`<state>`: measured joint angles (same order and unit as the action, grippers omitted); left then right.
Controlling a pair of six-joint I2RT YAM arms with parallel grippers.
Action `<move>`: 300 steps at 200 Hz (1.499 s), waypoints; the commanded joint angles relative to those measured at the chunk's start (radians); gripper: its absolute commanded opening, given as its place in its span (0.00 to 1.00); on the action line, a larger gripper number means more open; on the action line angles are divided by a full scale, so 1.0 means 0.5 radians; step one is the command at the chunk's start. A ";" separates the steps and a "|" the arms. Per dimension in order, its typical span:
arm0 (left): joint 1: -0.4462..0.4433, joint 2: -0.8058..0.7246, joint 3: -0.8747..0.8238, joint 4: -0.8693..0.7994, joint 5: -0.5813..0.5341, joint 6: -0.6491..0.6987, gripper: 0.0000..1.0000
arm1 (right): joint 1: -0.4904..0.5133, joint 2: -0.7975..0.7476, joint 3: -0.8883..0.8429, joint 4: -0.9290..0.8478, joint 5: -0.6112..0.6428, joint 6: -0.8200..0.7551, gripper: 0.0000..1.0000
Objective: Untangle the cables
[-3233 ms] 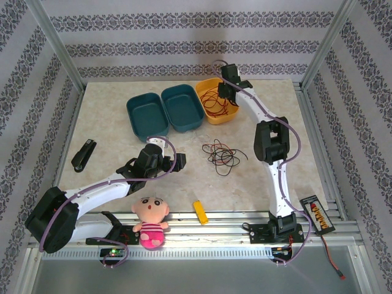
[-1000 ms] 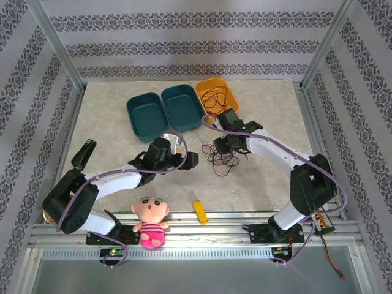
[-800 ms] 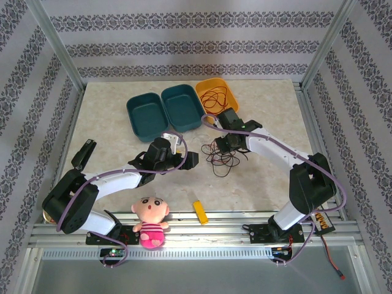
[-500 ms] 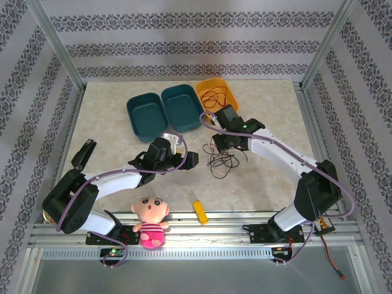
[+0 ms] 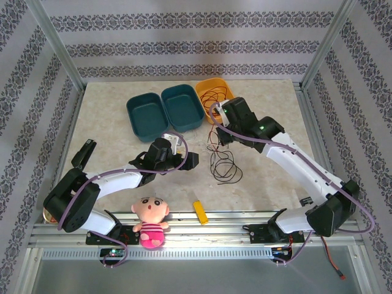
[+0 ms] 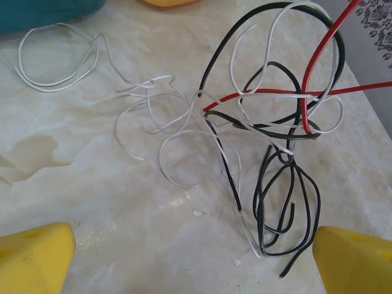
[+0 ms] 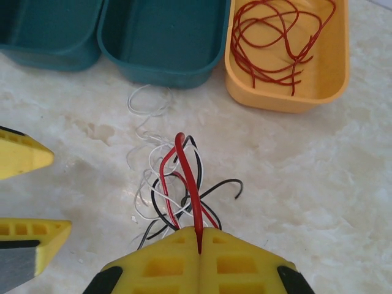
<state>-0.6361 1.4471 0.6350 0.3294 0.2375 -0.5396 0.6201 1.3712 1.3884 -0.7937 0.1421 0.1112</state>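
- Cables (image 5: 222,162) lie in a loose red, black and white tangle on the table (image 5: 245,190), about mid-table and nearer to me than the bins.
- My right gripper (image 7: 199,231) is over the far end of the tangle with its jaws closed, pinching one red wire (image 7: 187,177) between the yellow pads.
- That red wire rises out of the bundle, and black and white loops are crossed around it.
- My left gripper (image 5: 185,151) sits just left of the tangle with its jaws spread wide, gripping nothing. Its wrist view looks straight at the cables.
- Loose white strands (image 6: 147,82) trail from the bundle toward the right-hand teal bin (image 5: 182,107).
- At the far side, the yellow bin (image 5: 214,92) holds a separate coil of red wires (image 7: 278,37).
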 commanded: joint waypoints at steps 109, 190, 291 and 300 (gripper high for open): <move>-0.036 -0.028 0.019 0.061 -0.006 0.002 0.99 | 0.044 -0.301 0.312 -0.237 0.083 0.082 0.00; -0.032 -0.117 -0.036 0.038 -0.120 -0.011 0.99 | 0.044 -0.424 0.360 -0.151 0.094 0.091 0.00; -0.029 -0.345 -0.156 -0.047 -0.383 -0.028 0.99 | -0.378 -0.061 0.464 0.165 -0.189 0.262 0.00; -0.029 -0.359 -0.165 -0.050 -0.397 -0.028 0.99 | -0.424 -0.010 0.473 0.217 -0.231 0.290 0.00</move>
<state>-0.6361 1.2999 0.5701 0.3252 0.0841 -0.5476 0.4576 1.3178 1.5909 -0.7803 0.1059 0.1940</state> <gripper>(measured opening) 0.993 0.041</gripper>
